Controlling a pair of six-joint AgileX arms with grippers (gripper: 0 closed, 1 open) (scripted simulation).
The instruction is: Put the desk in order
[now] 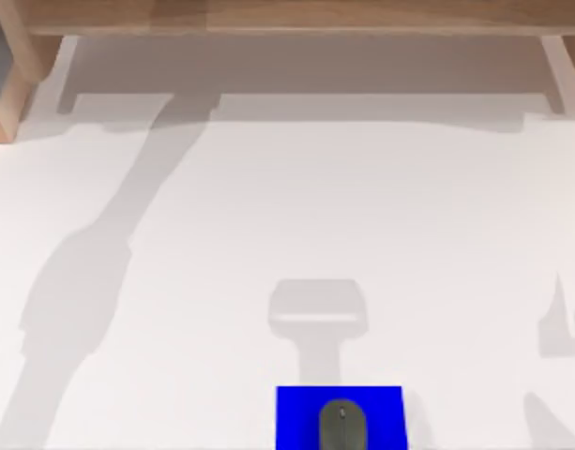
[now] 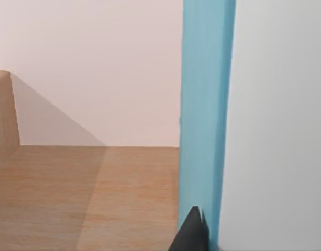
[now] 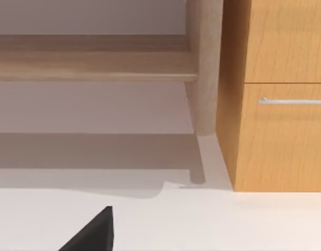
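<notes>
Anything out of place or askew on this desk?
Nothing stands out. The dark grey computer mouse sits squarely on the blue square pad at the white desk's near edge; the light-brown wooden shelf looks straight.

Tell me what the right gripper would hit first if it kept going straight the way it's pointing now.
Probably the bare white desk first, then the shadowed gap under the wooden shelf. The shelf's leg and the drawer cabinet stand off to one side of that line. Depth is hard to judge here.
</notes>
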